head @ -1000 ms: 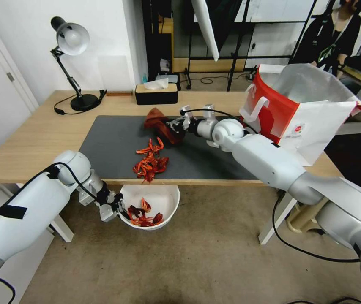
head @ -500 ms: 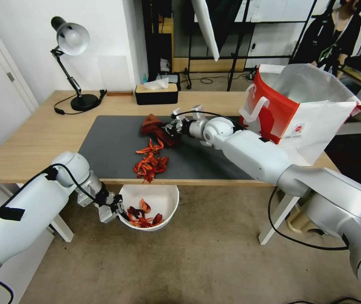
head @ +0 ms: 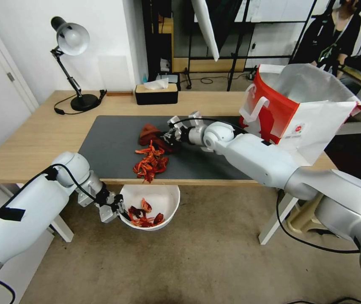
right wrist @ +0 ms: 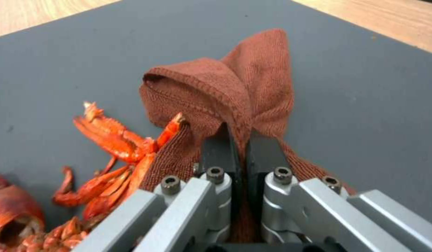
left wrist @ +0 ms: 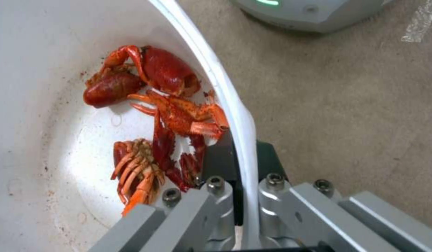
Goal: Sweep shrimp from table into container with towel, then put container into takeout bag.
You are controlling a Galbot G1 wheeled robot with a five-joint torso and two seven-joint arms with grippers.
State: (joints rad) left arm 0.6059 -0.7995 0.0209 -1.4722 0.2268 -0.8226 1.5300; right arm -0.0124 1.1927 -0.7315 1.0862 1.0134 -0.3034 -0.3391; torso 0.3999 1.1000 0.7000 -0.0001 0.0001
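Only one mark shows anywhere: a small round red logo (head: pixel 299 128) on the white face of the takeout bag (head: pixel 303 114), its lettering too small to read. That single bag stands open at the table's (head: pixel 36 139) 3 o'clock end, silver lining showing. One dark grey mat (head: pixel 113 143) covers the middle of the table, and on it, toward its 6 o'clock edge, lies one heap of shrimp (head: pixel 150 160), too tangled to count piece by piece. At the heap's 12 o'clock side the right gripper (head: pixel 167 136) has its fingers (right wrist: pixel 219 148) pinched together on a fold of the one rust-brown towel (right wrist: pixel 225 94), whose cloth touches the nearest shrimp. Below the table's near edge, the left gripper (head: pixel 118 210) clamps the rim of the one white container (head: pixel 163 198) at its 9 o'clock side; roughly four shrimp pieces (left wrist: pixel 160 105) lie inside. At the table's 12 o'clock edge sits one black tissue box (head: pixel 156 93), with one desk lamp (head: pixel 71 55) toward 10 o'clock.
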